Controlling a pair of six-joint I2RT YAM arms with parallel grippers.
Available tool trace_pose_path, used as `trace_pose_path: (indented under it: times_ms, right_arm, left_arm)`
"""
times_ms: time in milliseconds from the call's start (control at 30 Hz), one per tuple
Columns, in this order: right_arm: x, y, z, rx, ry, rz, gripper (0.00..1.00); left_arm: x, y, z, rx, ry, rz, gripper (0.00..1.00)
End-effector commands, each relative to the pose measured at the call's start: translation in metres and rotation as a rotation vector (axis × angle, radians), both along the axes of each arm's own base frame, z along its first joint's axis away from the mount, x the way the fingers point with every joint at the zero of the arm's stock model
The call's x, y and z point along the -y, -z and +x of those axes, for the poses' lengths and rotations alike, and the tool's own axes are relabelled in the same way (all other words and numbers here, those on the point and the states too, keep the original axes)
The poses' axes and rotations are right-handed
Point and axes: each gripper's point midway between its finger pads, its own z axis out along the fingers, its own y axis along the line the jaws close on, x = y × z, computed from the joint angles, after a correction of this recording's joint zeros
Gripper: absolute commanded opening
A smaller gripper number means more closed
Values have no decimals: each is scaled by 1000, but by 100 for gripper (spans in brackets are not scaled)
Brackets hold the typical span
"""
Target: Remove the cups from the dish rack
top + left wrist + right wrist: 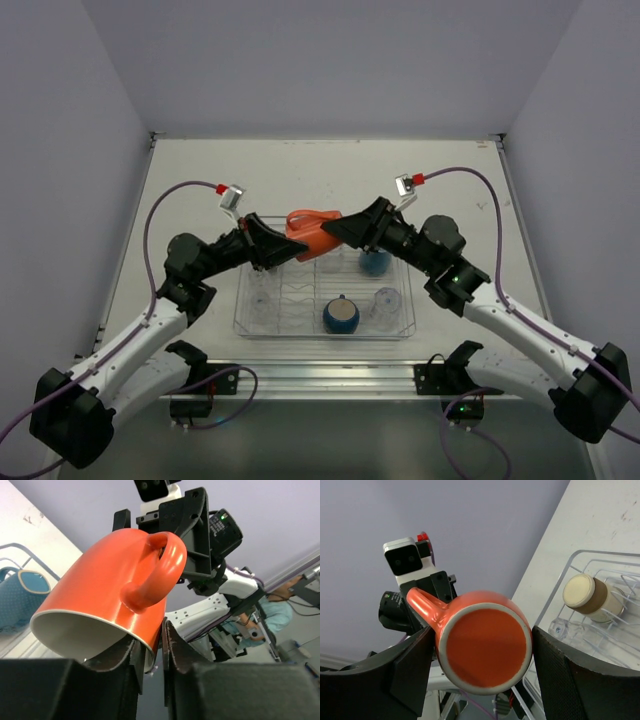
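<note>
Pinching the orange mug point(314, 243) above the far edge of the dish rack point(300, 334) is the left gripper point(152, 644). The right gripper point(482, 632) flanks the mug; its grip I cannot tell.

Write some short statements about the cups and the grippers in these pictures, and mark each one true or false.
1. The orange mug stands inside the dish rack. False: it is held in the air above the rack's far edge.
2. The left gripper pinches the mug's rim. True.
3. The mug's base faces the right wrist camera, between the fingers of the right gripper. True.
4. The rack holds no more cups. False: a dark blue round cup, a tan-cream cup and a clear tumbler are in it.
</note>
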Motion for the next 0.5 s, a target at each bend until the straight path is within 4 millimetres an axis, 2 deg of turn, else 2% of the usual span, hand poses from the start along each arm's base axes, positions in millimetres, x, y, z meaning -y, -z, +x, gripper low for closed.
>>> trace_pose_path:
  times_ms: [0, 33, 67, 133, 200, 233, 267, 300, 333, 367, 400, 433, 467]
  right_arm:
    - [-2, -41, -5, 96, -26, 123, 20]
    - [-3, -37, -4, 87, -28, 120, 19]
    - [-4, -37, -4, 81, -31, 129, 20]
    - [-6, -30, -3, 69, -38, 121, 21]
    - [-7, -27, -3, 66, -44, 120, 34]
    - [-7, -26, -3, 65, -42, 121, 42]
    - [-6, -26, -4, 75, -41, 118, 52]
    - [-6, -24, -3, 74, -39, 110, 73]
    - [-4, -23, -3, 79, -31, 107, 80]
    - [-1, -27, -4, 101, -23, 105, 85]
    - [1, -24, -2, 94, -11, 89, 93]
    - [3, -24, -3, 100, -5, 81, 96]
    - [5, -24, -2, 118, 4, 64, 99]
  left_arm:
    - [1, -27, -8, 87, 21, -55, 16]
    - [1, -28, -8, 92, 18, -57, 5]
    - [0, -28, -8, 93, 14, -58, 0]
    - [-1, -31, -5, 109, -12, -56, 0]
    - [-3, -28, -1, 119, -47, -22, 0]
    - [-5, -35, 4, 135, -83, -17, 0]
    - [-5, -26, 9, 98, -104, 24, 0]
    - [-7, -26, 14, 100, -133, 44, 0]
    - [-12, -36, 21, 142, -191, 58, 0]
    - [-14, -24, 27, 97, -221, 111, 0]
    - [-20, -33, 38, 132, -297, 138, 0]
    - [-24, -33, 45, 132, -336, 164, 0]
    - [-28, -22, 51, 95, -372, 227, 0]
